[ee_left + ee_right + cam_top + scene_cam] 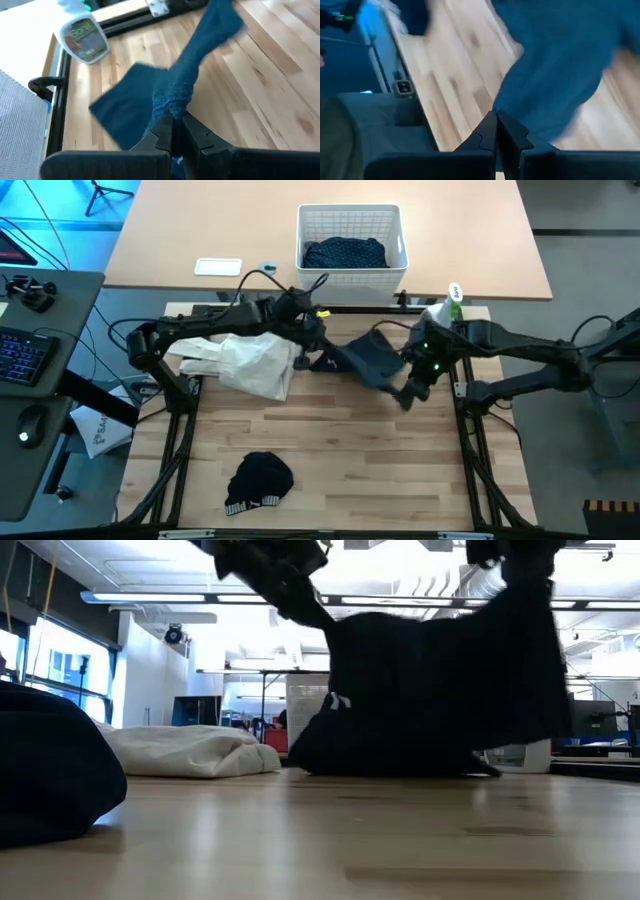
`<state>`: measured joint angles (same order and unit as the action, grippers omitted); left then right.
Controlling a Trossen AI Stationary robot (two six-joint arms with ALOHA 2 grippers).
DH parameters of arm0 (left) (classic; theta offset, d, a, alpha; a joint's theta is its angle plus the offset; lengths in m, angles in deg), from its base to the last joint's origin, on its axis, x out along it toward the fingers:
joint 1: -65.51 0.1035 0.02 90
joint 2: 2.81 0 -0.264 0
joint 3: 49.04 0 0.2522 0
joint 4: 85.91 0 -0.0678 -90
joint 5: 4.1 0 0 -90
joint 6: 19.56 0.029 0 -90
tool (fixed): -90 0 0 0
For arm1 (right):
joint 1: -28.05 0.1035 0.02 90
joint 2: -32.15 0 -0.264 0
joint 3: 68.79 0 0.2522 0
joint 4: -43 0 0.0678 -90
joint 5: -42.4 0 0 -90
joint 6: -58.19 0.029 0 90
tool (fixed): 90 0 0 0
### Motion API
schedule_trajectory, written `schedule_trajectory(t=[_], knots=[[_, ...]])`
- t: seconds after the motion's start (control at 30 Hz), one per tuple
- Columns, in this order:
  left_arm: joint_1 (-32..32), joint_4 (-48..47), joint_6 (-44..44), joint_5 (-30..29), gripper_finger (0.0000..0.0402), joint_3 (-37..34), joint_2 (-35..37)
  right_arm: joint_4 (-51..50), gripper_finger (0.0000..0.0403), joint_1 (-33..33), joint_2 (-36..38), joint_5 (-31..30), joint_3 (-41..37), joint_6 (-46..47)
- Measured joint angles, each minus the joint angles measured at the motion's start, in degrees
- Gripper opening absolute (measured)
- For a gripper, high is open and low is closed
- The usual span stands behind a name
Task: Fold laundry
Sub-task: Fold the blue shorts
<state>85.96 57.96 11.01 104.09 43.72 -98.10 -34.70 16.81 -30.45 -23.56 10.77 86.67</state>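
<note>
Both arms are at work on one dark grey garment, which hangs stretched between them over the far middle of the wooden table, its lower edge resting on the boards in the low view. The left gripper has its fingers pressed together on one bunched end of the cloth, as the left wrist view shows plainly; the right gripper is likewise pinched shut on the opposite end. The step in hand looks like spreading the piece out before a fold, since the cloth is still twisted and rope-like near the left grip rather than flat. The next move likely calls for drawing the two ends apart and lowering the garment evenly so it lies smooth on the table. A cream cloth lies crumpled under the left arm, a black piece sits near the front edge, and a navy dotted shirt waits in the white basket beyond the table.
</note>
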Motion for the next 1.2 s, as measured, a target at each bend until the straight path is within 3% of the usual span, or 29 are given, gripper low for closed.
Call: schedule_trajectory(t=[0.1,0.2,0.37,0.5,0.57,0.63,0.7,0.9,1.03,1.1,1.2], knots=[[0.35,-6.86,4.59,-1.49,0.0001,2.05,0.68,6.14,0.0000,2.73,-0.13,-8.85,0.30,0.89],[1.67,-8.21,10.13,-7.21,0.0001,2.04,0.81,8.52,0.0000,1.96,-1.65,-24.67,1.60,-0.12],[6.17,3.65,17.77,-11.31,0.0001,0.39,-2.20,8.86,0.0000,-4.48,-4.19,-48.65,4.02,-9.55],[9.67,12.01,16.39,-11.43,0.0001,0.47,-4.89,8.83,0.0000,-10.23,-4.88,-59.91,8.70,-16.85],[10.74,13.38,14.34,-10.55,0.0001,1.39,-5.51,8.18,0.0000,-11.68,-4.50,-62.54,12.21,-18.90],[10.96,12.97,12.55,-8.09,0.0001,1.68,-5.37,6.11,0.0000,-11.76,-4.38,-60.56,15.93,-21.75],[10.06,10.68,11.48,-5.29,0.0001,1.73,-4.92,2.53,0.0000,-11.57,-4.38,-54.85,18.73,-23.39],[4.86,-6.21,12.54,-3.43,0.0001,0.12,-4.98,-4.20,0.0000,-9.41,-4.51,-20.73,15.36,-16.07],[0.40,-11.66,12.20,-3.23,0.0001,-5.13,-5.29,-2.25,0.0000,-5.12,-4.63,-3.33,7.48,-10.28],[-1.37,-11.55,10.53,-2.99,0.0001,-7.77,-5.15,0.94,0.0000,-2.99,-4.62,1.14,3.60,-8.51],[-3.30,-12.06,8.07,-4.12,0.0001,-11.12,-5.02,7.02,0.0000,-1.47,-4.65,2.08,-0.81,-6.00]])
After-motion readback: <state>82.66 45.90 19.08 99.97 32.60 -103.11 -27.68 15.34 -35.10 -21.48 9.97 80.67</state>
